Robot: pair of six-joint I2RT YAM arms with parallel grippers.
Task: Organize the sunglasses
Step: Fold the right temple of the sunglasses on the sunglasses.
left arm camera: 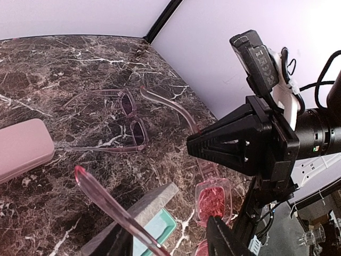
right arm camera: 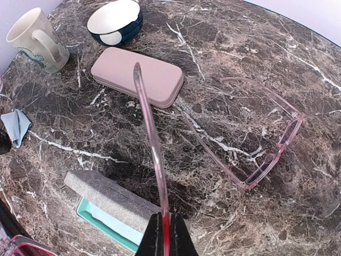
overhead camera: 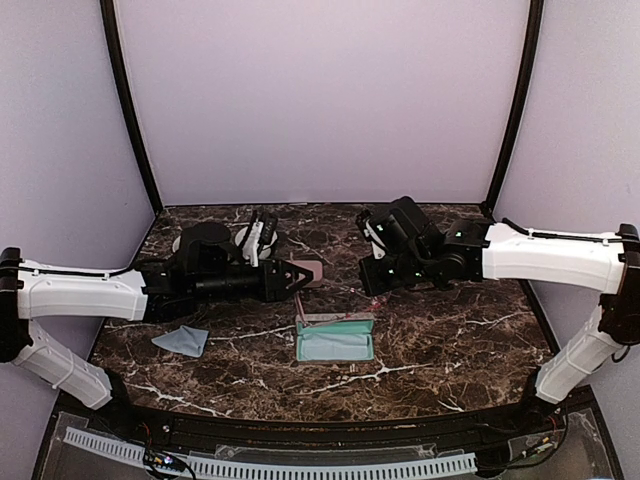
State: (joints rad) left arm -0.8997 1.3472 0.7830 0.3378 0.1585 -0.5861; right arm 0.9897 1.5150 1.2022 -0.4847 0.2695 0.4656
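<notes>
The red-framed sunglasses (left arm camera: 213, 198) are held in the air over the open grey case (overhead camera: 335, 345). My right gripper (right arm camera: 166, 234) is shut on one of their temples (right arm camera: 152, 138); it also shows in the top view (overhead camera: 372, 272). My left gripper (left arm camera: 168, 242) has its jaws spread, with the other temple (left arm camera: 106, 205) between them; it also shows in the top view (overhead camera: 292, 278). The second pair (right arm camera: 266, 154) has a thin translucent pinkish frame and dark lenses. It lies unfolded on the marble behind the grippers and also shows in the left wrist view (left arm camera: 125, 125).
The open case's grey lid (right arm camera: 106, 197) and teal inside (left arm camera: 157, 226) lie just below the glasses. A shut pink case (right arm camera: 138, 77) lies further back. A mug (right arm camera: 34, 37) and a bowl (right arm camera: 114, 21) stand at the back left. A light-blue cloth (overhead camera: 182, 340) lies front left.
</notes>
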